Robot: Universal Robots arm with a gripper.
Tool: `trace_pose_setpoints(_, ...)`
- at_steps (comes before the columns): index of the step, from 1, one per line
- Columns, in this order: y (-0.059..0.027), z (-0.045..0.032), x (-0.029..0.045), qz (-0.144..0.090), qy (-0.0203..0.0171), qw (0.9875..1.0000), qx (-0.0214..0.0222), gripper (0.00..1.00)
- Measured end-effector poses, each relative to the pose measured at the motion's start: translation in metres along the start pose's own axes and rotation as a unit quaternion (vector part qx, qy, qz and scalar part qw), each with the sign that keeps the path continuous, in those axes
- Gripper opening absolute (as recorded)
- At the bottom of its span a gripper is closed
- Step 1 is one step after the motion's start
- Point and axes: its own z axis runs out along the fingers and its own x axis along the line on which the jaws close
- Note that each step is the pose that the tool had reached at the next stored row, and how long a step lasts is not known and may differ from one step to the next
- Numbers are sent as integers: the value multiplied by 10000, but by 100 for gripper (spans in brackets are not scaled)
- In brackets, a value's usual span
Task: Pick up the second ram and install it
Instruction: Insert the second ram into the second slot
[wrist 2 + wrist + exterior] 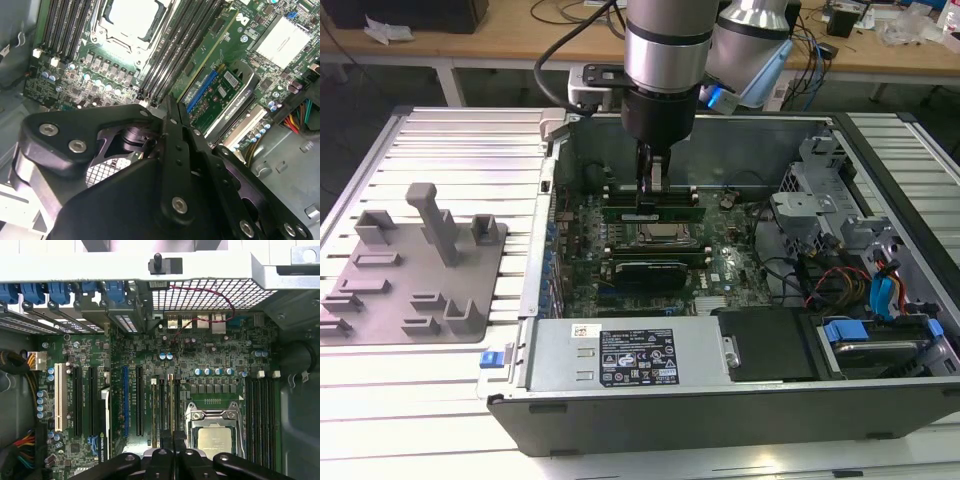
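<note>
I have the fingers (647,182) lowered into the open computer case (720,425), and in both wrist views they (169,135) (165,447) are pressed close together with hardly a gap and the second ram held between them. In the exterior view the second ram (665,212) hangs from the fingertips above the board, not yet in a slot. Whether there is a second green strip separate from it, I cannot tell with certainty. The processor socket (655,236) (212,437) sits just beside the fingers, with another bank of slots (260,415) beyond it. Well apart from the fingers, outside the case, a grey fixture (420,265) rests on the ribbed tabletop (470,150).
</note>
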Motion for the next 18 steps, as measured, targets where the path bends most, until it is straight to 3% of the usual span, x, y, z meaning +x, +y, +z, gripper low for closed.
trace_pose_setpoints(3, 1, 1, 0, 0, -1, 10000, 4, 9)
trace_pose_setpoints(7, -2, 88, 0, 0, -1, 10000, 4, 9)
trace_pose_setpoints(18, -4, 175, -1, -136, 6, 9999, 5, 9)
